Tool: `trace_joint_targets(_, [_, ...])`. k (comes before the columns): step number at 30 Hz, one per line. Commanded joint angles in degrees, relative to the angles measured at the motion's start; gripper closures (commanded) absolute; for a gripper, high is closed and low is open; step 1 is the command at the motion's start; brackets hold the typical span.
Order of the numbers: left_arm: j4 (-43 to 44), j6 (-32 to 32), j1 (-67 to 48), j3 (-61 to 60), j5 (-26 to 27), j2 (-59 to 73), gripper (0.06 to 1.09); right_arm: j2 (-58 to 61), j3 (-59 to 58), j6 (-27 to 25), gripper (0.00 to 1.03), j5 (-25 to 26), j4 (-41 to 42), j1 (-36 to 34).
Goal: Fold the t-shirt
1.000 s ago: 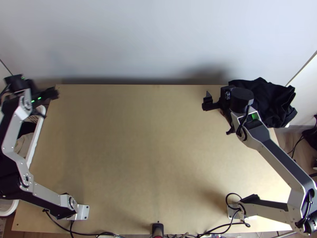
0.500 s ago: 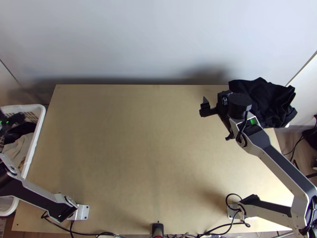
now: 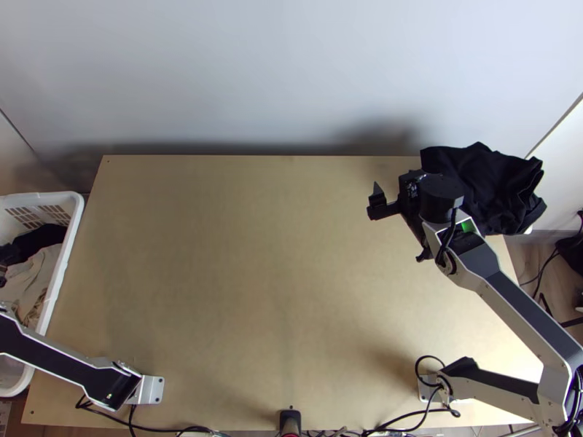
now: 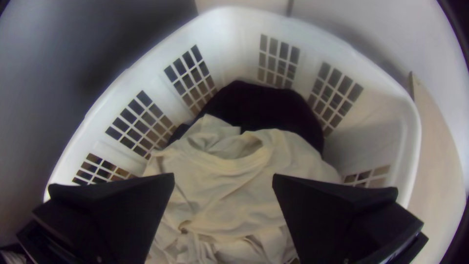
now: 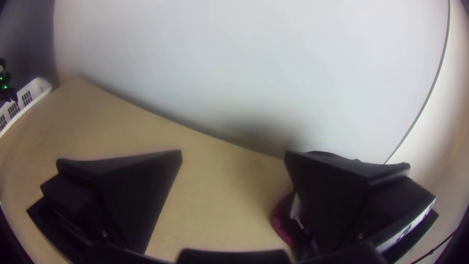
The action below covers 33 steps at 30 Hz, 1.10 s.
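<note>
At the top view's left edge, part of my left gripper (image 3: 3, 272) shows over the basket. In the left wrist view, my left gripper (image 4: 223, 177) stands open above a cream t-shirt (image 4: 229, 190), which lies bunched with its neckline showing. The top view also shows this cream t-shirt (image 3: 36, 277) inside the basket. My right gripper (image 3: 398, 227) hangs open over the table's back right, beside a bunched black cloth (image 3: 499, 189). In the right wrist view the right gripper (image 5: 233, 154) has nothing between its spread fingers.
The white basket (image 3: 67, 240) stands against the left side of the table (image 3: 277, 291). Dark cloth (image 4: 264, 105) lies in it beside the cream one. A wall (image 3: 291, 73) rises behind the table. Cables (image 3: 182, 430) run along the near edge.
My left arm has swung from the table's back left corner out over the basket and toward the near side. The right gripper has shifted slightly left and nearer.
</note>
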Motion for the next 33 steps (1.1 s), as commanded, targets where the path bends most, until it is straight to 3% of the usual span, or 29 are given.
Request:
trace_joint_targets(1, [1.5,3.0,4.9,2.3,0.0,7.3,0.11,-0.4,0.4,-1.7,0.05,0.4,-0.1,0.2])
trace_joint_targets(33, [6.9,4.6,8.3,-0.3,-0.7,18.4,0.13,-1.6,-0.2,-7.2,0.05,3.4,0.3,0.8])
